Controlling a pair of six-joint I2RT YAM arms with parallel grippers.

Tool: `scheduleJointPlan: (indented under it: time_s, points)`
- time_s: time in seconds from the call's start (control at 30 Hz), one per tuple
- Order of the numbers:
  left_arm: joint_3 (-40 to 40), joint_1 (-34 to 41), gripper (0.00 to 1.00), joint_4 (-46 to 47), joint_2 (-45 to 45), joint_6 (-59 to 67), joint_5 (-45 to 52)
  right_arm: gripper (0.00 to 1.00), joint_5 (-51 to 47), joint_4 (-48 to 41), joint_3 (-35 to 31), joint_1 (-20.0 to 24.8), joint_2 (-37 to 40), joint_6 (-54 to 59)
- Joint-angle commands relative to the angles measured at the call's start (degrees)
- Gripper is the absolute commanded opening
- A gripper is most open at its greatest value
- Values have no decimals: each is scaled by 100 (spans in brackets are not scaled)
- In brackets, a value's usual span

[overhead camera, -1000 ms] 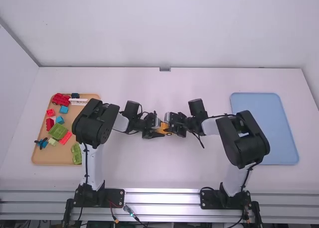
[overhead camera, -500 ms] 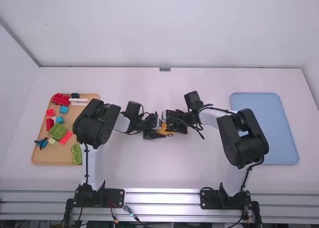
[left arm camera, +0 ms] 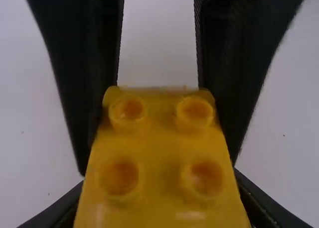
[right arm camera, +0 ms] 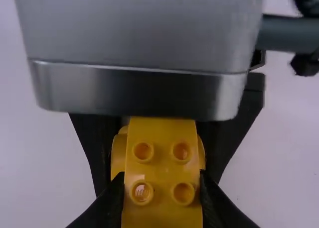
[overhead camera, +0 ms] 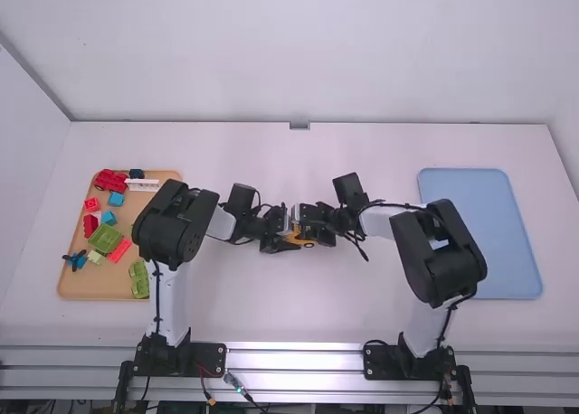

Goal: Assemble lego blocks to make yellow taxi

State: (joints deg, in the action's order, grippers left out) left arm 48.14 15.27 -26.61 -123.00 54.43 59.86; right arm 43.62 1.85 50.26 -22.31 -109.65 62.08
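High view, yellow blocks: the yellow blocks [overhead camera: 298, 233] sit mid-table between the left gripper [overhead camera: 288, 240] and the right gripper [overhead camera: 313, 224], right of the first and left of the second, neither clearly nearer.
High view, long axis: appears to run left to right, from one gripper toward the other.
High view, left arm: the left arm [overhead camera: 170, 222] stands over the near left of the white table [overhead camera: 362, 315], its wrist bent right toward center.
High view, right arm: the right arm [overhead camera: 441, 251] mirrors it, wrist turned left, its gripper slightly farther out than its counterpart.
Left wrist view, grip: the left gripper's fingers [left arm camera: 62, 208] are closed on the yellow blocks, studs [left arm camera: 128, 108] exposed; the right gripper's fingers flank the far end.
Right wrist view, grip: the right gripper's fingers [right arm camera: 102, 208] clasp the studded yellow piece, a rounded yellow part beyond it; the opposite gripper faces it.
Right wrist view, next move: likely calls for keeping both ends aligned while pressing; a tilt could spoil the joint.
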Motion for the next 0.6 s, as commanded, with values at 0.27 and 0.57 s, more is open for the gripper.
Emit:
scheduleJointPlan:
  time_s: [0.27, 0.57]
  points:
    - [-15, 55, 22, 20, -109, -94, 59, 0, -944, -393, -59, 184, -350, -181]
    - [-20, 17, 22, 24, -109, -107, 59, 0, 761, -634, 330, 704, -350, 518]
